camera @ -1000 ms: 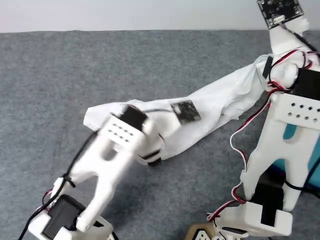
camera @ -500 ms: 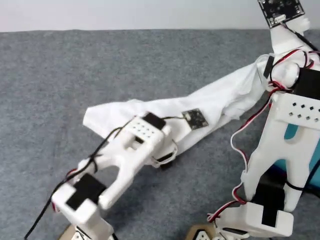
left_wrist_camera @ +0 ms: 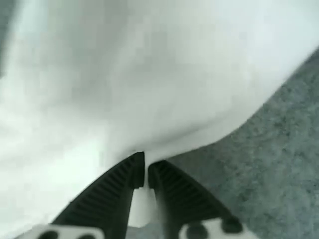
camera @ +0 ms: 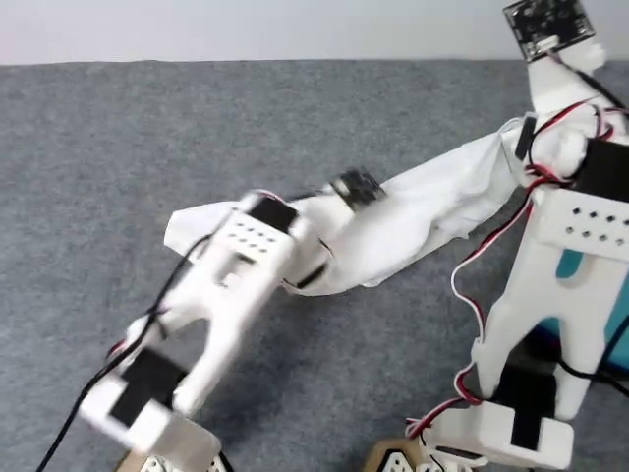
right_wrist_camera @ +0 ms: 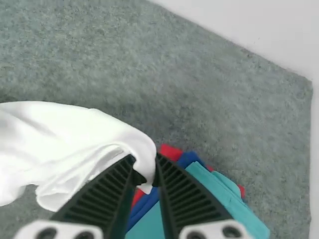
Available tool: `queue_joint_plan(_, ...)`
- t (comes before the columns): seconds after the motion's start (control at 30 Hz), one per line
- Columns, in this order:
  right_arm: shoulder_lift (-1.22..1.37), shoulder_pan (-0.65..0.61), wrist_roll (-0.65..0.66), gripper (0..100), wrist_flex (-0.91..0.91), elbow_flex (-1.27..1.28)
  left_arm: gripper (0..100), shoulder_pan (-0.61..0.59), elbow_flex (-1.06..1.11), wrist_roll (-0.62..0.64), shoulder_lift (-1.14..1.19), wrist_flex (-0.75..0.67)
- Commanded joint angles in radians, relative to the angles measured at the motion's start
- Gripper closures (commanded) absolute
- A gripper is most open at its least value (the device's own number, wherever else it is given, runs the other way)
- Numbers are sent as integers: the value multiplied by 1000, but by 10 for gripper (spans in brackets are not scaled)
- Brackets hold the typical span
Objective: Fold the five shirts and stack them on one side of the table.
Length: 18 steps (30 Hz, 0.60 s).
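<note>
Both grippers have the white shirt (camera: 413, 211). L gripper (left_wrist_camera: 146, 167) has its jaws nearly together w/ a fold of white cloth nipped between them, partway along the shirt's near edge, short of the end farthest from the stack (right_wrist_camera: 214, 199) of red, blue and teal shirts. R gripper (right_wrist_camera: 144, 172) is clamped on a thin bit of hem directly above that stack. The shirt hangs stretched between the two, away from the stack across the grey table cover (camera: 197, 118).

My worries:
- R grip holds only a sliver of edge. If L pulls harder away from the stack, I judge the hem can slip out and that end drops onto the stack crooked.
- The cloth looks bunched and twisted, not flat. Laying it down like this prob gives a lump, not a fold.
- The R-held corner hangs right over the stack, so any drag across it could shove the top shirts askew.
- L pinch may have more than one layer; can't tell from the wrist view.

Vs 0.5 s ago: L arm has swung, and its wrist now sits farther from the stack and nearer the far edge of the cover. The shirt's near edge has come up w/ it, so the cloth reads narrower. R arm has barely shifted.
</note>
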Motion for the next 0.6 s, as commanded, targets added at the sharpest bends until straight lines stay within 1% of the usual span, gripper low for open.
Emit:
queue_joint_plan(0.0, -91, -5, 3, 988, -8, -48, 994, -86, -41, -11, -207, 57)
queue_joint_plan(0.27, -236, -4, 8, 988, -96, -48, 994, -292, -47, -166, -470, 236)
queue_joint_plan(0.33, -271, -8, 9, 988, -117, -48, 994, -311, -47, -219, -542, 299)
queue_joint_plan(0.47, -321, -12, 9, 988, -145, -48, 994, -313, -47, -318, -681, 436)
queue_joint_plan(0.57, -335, -58, 9, 988, -122, -46, 994, -321, -42, -354, -756, 462)
